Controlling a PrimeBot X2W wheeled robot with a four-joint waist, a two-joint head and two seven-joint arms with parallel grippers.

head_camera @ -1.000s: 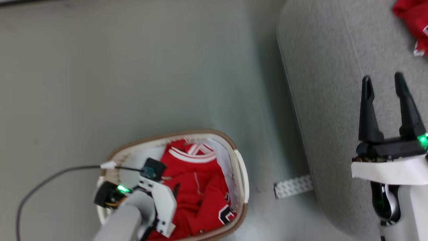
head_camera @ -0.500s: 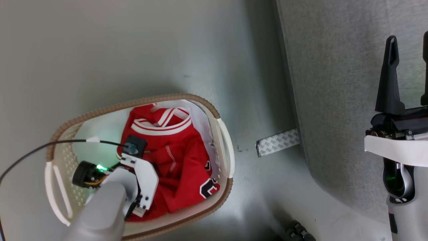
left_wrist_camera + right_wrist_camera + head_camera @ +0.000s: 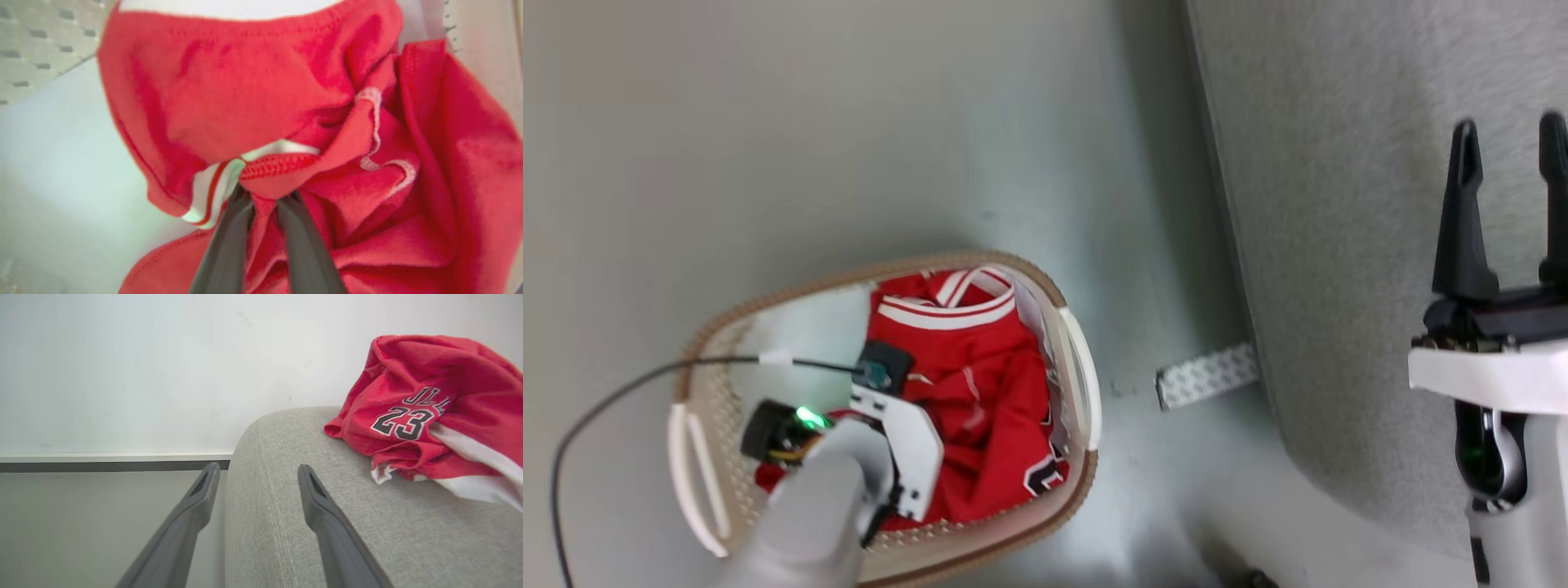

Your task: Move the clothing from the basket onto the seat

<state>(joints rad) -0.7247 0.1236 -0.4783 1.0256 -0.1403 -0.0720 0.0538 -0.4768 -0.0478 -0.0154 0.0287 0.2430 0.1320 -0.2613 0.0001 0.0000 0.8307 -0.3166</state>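
Note:
The white basket (image 3: 1086, 478) with its brown rim stands on the floor at the lower left of the head view. Crumpled red clothing (image 3: 980, 367) with white trim fills its right half. My left arm reaches down into it, and the wrist (image 3: 907, 441) covers the fingers there. In the left wrist view my left gripper (image 3: 265, 196) is shut on a fold of the red clothing (image 3: 253, 102). My right gripper (image 3: 1509, 122) (image 3: 259, 467) hangs open and empty over the grey seat (image 3: 1339, 204) (image 3: 327, 522). Another red garment (image 3: 425, 404), printed 23, lies on the seat.
A strip of white patterned tape (image 3: 1207, 376) lies on the grey floor (image 3: 849, 122) at the seat's base. A black cable (image 3: 621, 388) runs from my left wrist off to the left. A white wall and dark baseboard (image 3: 110, 465) stand behind the seat.
The head camera has shifted, so the whole picture moved. My left wrist stays low in the basket, and red fabric now shows at its left side. The right gripper stays open over the seat.

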